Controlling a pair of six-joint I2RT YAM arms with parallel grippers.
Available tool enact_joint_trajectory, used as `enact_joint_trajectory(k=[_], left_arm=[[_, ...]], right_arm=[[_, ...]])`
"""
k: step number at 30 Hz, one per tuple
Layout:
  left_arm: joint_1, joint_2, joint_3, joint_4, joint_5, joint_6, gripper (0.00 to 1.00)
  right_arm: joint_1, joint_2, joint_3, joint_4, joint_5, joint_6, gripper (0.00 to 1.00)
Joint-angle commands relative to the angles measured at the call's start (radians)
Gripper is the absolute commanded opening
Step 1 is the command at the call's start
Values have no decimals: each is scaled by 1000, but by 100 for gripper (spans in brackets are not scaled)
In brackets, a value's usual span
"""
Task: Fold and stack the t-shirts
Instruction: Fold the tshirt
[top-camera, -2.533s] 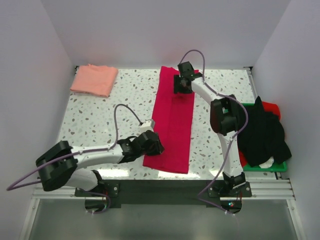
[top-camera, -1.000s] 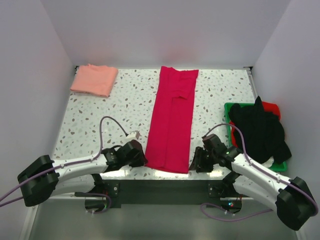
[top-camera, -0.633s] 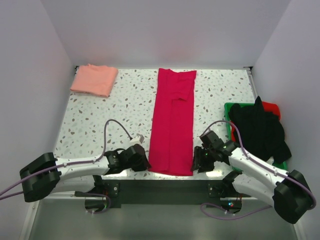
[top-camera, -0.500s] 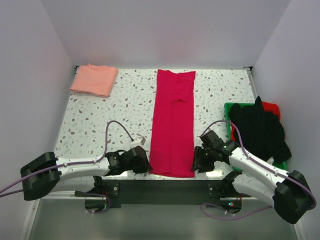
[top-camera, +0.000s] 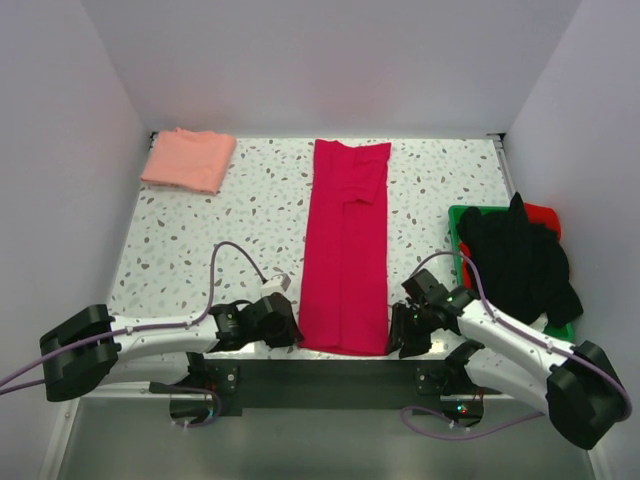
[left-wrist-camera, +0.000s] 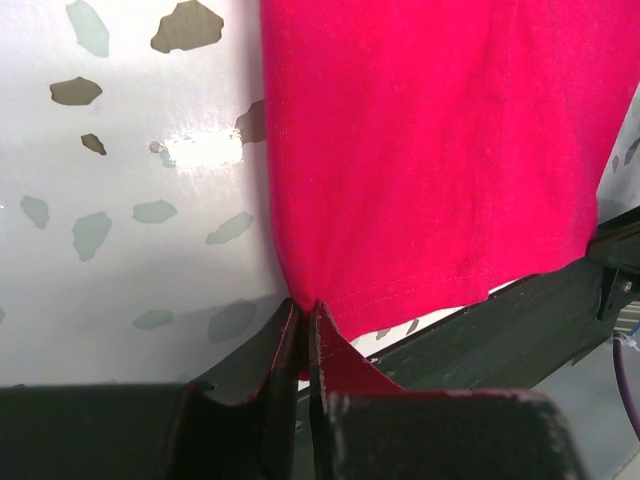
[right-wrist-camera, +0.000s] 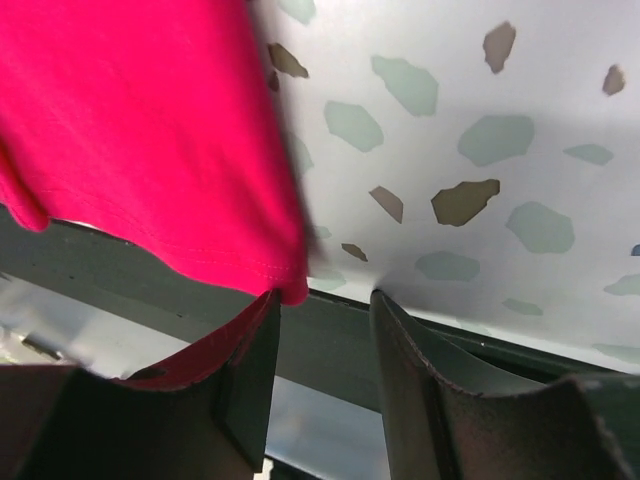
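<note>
Since a second ago the left gripper (left-wrist-camera: 305, 308) has slid in along the near edge of the speckled white table (top-camera: 200, 240) and pinched down, and the right gripper (right-wrist-camera: 325, 300) has dropped closer to that edge. The crimson-red soft cloth t-shirt (top-camera: 347, 245) has also shifted slightly to the right. It lies flat as a long narrow strip from the far edge to the near edge, about mid-table. The left gripper's fingers are nearly together on its near left hem corner. The right gripper's jaws stand apart at the near right corner, with the hem tip just at the inner finger and nothing clamped.

We judge the cloth to be light and limp. It should sag and crease if lifted by one corner only, so both near corners at the hem are the places to hold. The pale salmon-pink folded cloth t-shirt (top-camera: 188, 159) sits at the far left corner.
</note>
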Motion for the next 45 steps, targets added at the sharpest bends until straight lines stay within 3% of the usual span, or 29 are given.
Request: enact_joint_trajectory(k=[1, 12, 22, 27, 35, 45], left_arm=[[-9, -4, 5, -19, -11, 3, 12], [-9, -22, 5, -28, -16, 10, 12], [-9, -27, 41, -48, -23, 49, 9], [-6, -17, 124, -77, -54, 90, 5], [47, 39, 256, -83, -76, 156, 3], [253, 261, 491, -5, -111, 253, 2]], right_arm=[[5, 6, -29, 41, -62, 47, 45], [6, 19, -69, 165, -79, 139, 41], [6, -22, -78, 184, -47, 148, 14], [6, -67, -3, 132, -13, 116, 5], [6, -69, 132, 119, 74, 67, 3], [-11, 218, 414, 228, 324, -86, 1]])
